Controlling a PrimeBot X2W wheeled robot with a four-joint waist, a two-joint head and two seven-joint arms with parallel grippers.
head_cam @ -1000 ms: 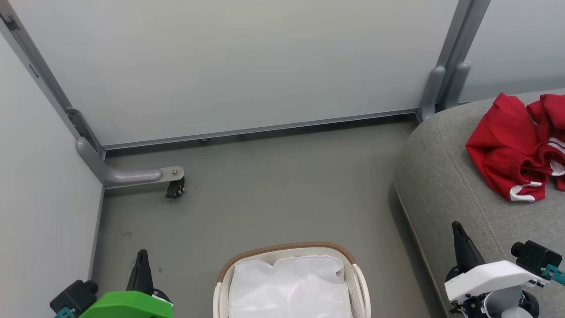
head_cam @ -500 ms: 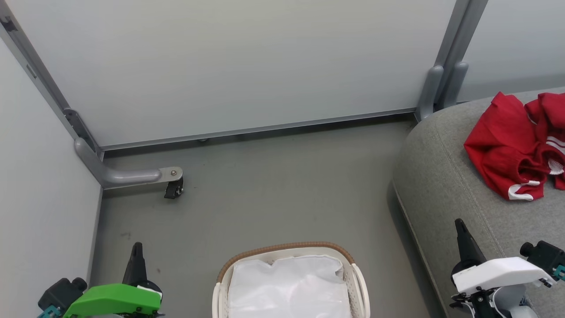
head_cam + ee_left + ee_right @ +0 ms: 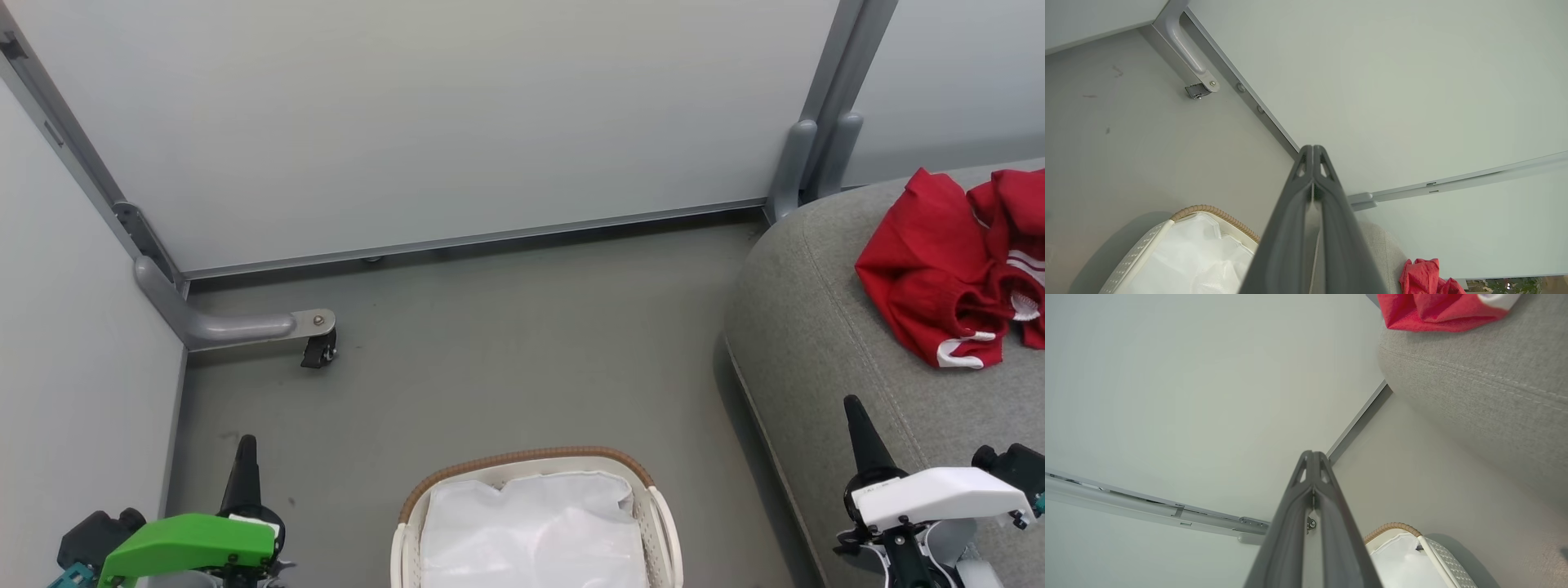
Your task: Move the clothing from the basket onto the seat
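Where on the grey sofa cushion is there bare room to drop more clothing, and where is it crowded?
Bare: the large grey fabric seat, from its rounded left edge across to the bright red clothing, and back to the right gripper. Also grey floor between the white perforated basket and the wall panel. Crowded: the seat's far right, under the clothing.

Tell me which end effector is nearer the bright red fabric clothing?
Right. The right end effector is by the grey upholstered seat holding the red clothing; the left end effector is past the white perforated basket.
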